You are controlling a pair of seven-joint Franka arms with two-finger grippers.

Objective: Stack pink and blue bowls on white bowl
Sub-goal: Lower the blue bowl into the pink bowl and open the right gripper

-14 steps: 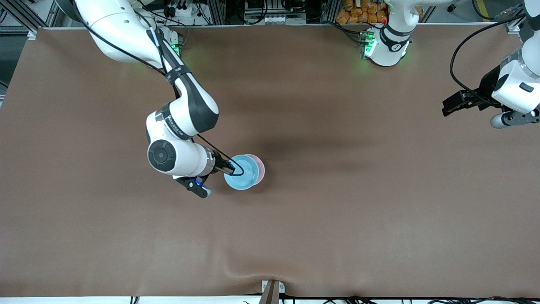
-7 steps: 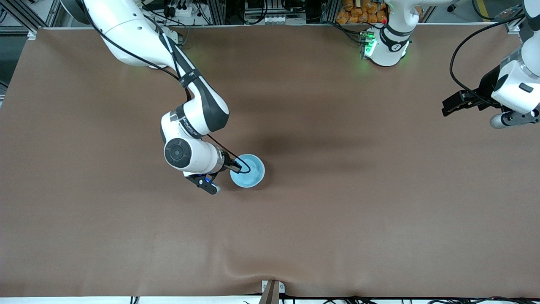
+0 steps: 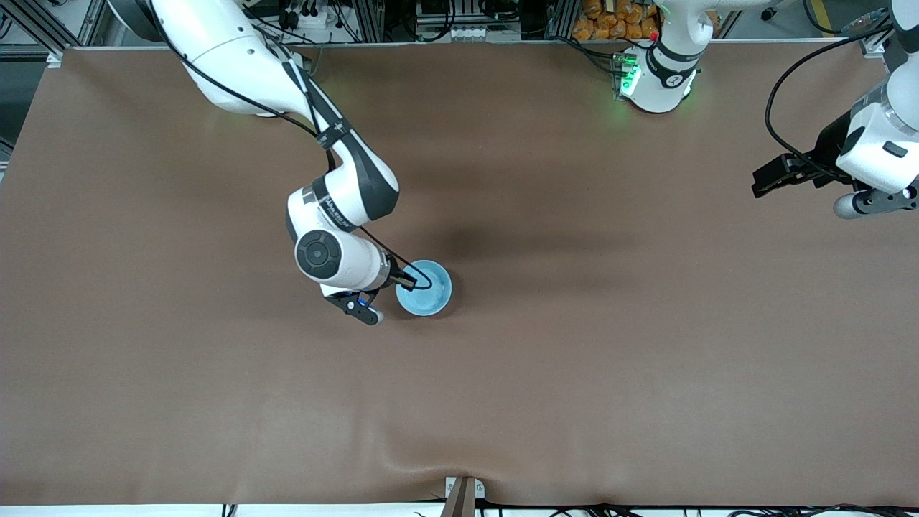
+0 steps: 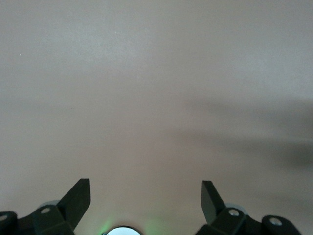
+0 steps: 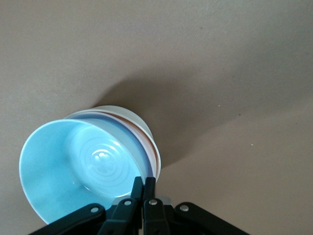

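Mid-table, your right gripper (image 3: pixel 406 281) is pressed together on the rim of the blue bowl (image 3: pixel 425 289), fingers (image 5: pixel 149 188) pinching its wall on the side toward the right arm's end of the table. In the right wrist view the blue bowl sits nested in the pink bowl (image 5: pixel 146 142), whose rim shows as a thin band, with the white bowl (image 5: pixel 128 115) outermost beneath both. From the front camera only the blue one is visible, covering the others.

Your left gripper (image 4: pixel 145 196) waits with fingers spread, up over bare table (image 3: pixel 646 323) at the left arm's end, holding nothing.

The stack looks all but made; the risk lies in the release. If you lift away before the fingers part, the blue bowl would likely come up with them, perhaps dragging the pink. A sideways pull could tip or slide the whole light stack.
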